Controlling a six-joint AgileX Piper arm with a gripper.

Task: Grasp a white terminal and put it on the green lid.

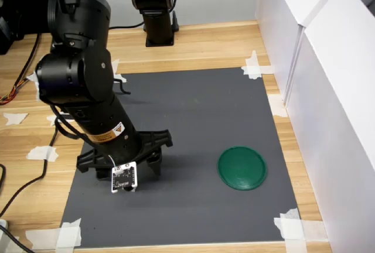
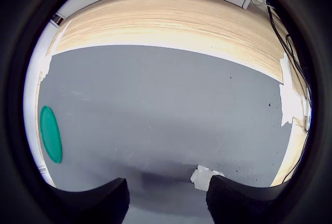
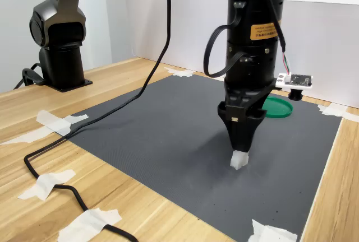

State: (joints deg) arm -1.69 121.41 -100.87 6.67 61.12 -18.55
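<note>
The white terminal (image 3: 239, 160), a tiny blocky piece, sits on the mat directly beneath the gripper (image 3: 241, 151), whose parted jaws hold nothing.

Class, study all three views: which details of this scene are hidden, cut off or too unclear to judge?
- White terminal: hidden in the first exterior view behind the arm; its ridges are blurred in the wrist view.
- Claw: grip unconfirmed; in the second exterior view the fingers overlap.
- Green lid: partly hidden by the arm in the second exterior view.
</note>
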